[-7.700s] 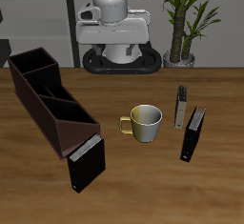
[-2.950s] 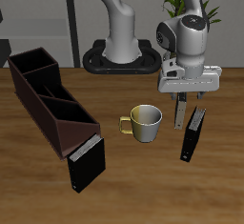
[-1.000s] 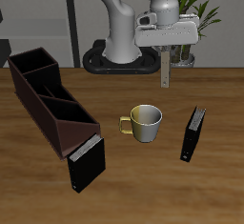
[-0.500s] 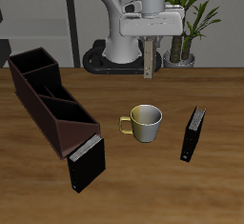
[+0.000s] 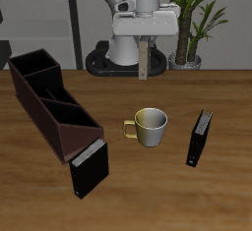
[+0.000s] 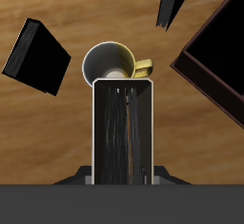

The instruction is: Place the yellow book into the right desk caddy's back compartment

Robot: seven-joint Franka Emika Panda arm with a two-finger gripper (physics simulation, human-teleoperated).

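Since 0.5 s ago, gripper (image 5: 145, 38) with yellow book (image 5: 145, 60) shifted slightly toward the right desk caddy (image 5: 51, 102). Exterior: book hangs upright, clamped between the fingers, high above the tabletop (image 5: 148, 191), behind the mug (image 5: 149, 127); back compartment (image 5: 31, 67) well apart. Wrist: yellow book (image 6: 123, 132) fills the centre, gripped at its sides; mug (image 6: 112, 63) below it, caddy (image 6: 213, 51) and two black books (image 6: 35, 57) (image 6: 172, 1) around.
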